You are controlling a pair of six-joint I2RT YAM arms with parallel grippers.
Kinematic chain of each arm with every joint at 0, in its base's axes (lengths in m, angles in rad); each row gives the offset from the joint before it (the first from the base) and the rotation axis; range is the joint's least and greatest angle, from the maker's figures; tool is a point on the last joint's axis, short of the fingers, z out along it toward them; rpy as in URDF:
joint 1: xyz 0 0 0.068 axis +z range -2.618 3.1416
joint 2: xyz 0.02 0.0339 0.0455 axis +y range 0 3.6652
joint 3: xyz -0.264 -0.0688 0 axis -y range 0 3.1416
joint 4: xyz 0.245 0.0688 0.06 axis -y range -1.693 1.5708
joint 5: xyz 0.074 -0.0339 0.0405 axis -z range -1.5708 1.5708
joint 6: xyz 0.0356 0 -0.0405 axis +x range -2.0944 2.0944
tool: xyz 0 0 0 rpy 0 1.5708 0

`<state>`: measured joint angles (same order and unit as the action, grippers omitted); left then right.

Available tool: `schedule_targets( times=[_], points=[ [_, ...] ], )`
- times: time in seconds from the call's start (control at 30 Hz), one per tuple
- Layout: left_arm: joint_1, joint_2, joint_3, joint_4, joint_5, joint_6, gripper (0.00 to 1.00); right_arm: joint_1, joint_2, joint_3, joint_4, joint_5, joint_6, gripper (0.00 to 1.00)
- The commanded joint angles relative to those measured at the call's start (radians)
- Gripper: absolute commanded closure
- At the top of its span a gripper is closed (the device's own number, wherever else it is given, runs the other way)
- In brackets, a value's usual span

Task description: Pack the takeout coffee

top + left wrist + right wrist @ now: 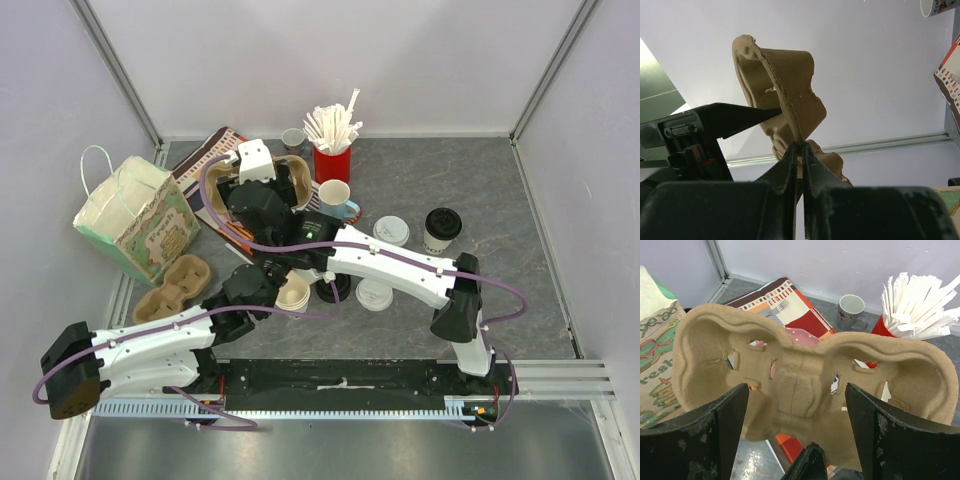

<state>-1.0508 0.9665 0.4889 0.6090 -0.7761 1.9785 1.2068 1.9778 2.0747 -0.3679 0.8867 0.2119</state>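
At mid-bench (520,200), the left pincer (801,150) is closed on the thin lower rim of a moulded pulp cup carrier (785,75) and holds it on edge, raised off the surface. The right pincer (796,387) faces the hollow side of this carrier with its jaws spread wide, one black finger before each cup well. One fingertip (775,111) points at the carrier wall; whether it touches cannot be told. In the right wrist view the tip of the left pincer shows at the carrier's lower edge, between the two spread fingers.

Behind the carrier lie a patterned printed sheet (790,305), a small open white cup (851,307) and a red holder (332,163) filled with white wrapped sticks. A light-blue mug (338,197) stands just in front of the holder.

The takeout coffee stands right of the arms, not yet packed: the white-lidded cup (391,230) and the black-lidded cup (441,228) are near each other and upright. A further white lid (375,293) lies nearer the arm bases; what is beneath it cannot be told.

A stack of paper cups (293,292) stands beside the left arm. To the left lie a second carrier (175,285) and a handled paper bag (140,215)
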Motion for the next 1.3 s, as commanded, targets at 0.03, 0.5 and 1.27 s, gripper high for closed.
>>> schedule_targets(
  times=[0.03,0.5,1.27],
  points=[
    [-0.006,0.005,0.025,0.092,-0.002,0.434,0.98,0.0,0.036,0.071,0.03,0.057,-0.049,0.17],
    [-0.006,0.011,0.02,0.133,0.001,0.468,0.98,-0.006,0.027,0.024,0.083,0.052,-0.075,0.39],
    [-0.006,-0.02,0.034,0.098,0.058,0.408,0.4,-0.099,-0.131,-0.163,0.245,-0.045,-0.051,0.52]
  ],
)
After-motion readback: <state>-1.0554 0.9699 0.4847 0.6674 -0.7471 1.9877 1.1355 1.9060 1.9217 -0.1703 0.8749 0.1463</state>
